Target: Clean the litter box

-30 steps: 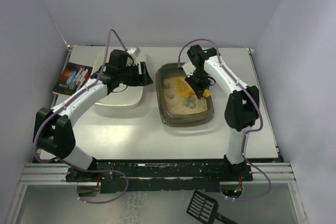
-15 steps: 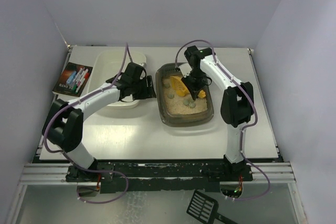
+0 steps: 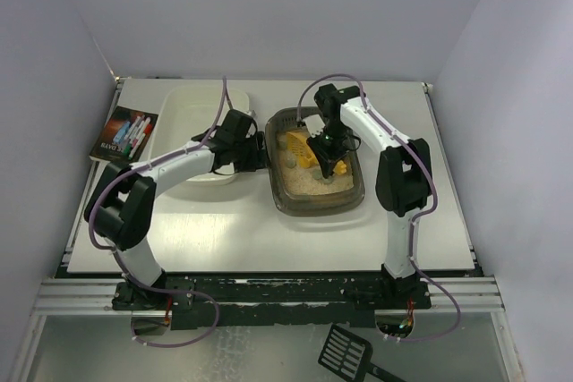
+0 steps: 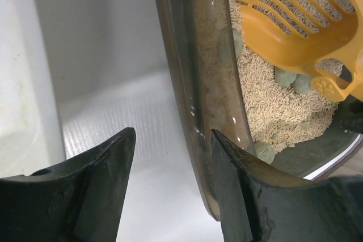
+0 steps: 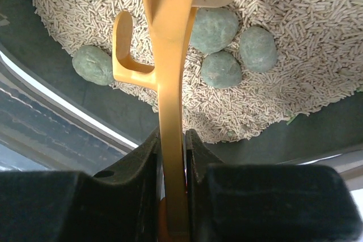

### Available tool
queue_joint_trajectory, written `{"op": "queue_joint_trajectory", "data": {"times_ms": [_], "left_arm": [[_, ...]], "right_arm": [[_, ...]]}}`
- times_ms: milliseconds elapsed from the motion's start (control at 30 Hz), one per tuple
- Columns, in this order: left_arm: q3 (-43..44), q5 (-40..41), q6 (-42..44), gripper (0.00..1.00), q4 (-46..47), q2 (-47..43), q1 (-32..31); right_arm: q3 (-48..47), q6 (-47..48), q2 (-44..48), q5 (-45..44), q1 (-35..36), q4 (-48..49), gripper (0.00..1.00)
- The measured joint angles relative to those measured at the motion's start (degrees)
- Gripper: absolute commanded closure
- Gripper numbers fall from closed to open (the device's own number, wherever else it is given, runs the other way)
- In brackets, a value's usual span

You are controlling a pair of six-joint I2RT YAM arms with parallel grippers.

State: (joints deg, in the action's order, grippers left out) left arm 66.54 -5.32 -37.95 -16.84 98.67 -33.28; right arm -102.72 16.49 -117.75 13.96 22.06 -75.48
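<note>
Brown translucent plastic forms the litter box, which sits on the table a little toward one o'clock of its middle, with its long sides running twelve to six. Beige pellet litter covers most of its floor, with bare dark plastic showing along one edge in the right wrist view. Several grey-green lumps lie on the litter, three bunched together and one apart.

The right claw is clamped narrow on the handle of a yellow scoop. The scoop's slotted blade is over the litter in the twelve o'clock half of the box.

The left claw stands wide at the box's nine o'clock wall, holding nothing. One finger is outside over the table and the other is at the rim. I cannot tell whether either finger touches the wall.

A white tub sits just beside the box at its nine o'clock. A printed booklet lies further out at nine o'clock, near the table's edge. A black scoop lies off the table at six o'clock, beyond the arm bases.
</note>
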Motion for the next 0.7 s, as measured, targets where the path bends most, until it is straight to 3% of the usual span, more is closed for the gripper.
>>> {"op": "queue_joint_trajectory", "data": {"times_ms": [700], "left_arm": [[3.4, 0.7, 0.2, 0.36, 2.1, 4.4, -0.6]], "right_arm": [[2.3, -0.7, -1.4, 15.7, -7.2, -2.1, 1.0]]}}
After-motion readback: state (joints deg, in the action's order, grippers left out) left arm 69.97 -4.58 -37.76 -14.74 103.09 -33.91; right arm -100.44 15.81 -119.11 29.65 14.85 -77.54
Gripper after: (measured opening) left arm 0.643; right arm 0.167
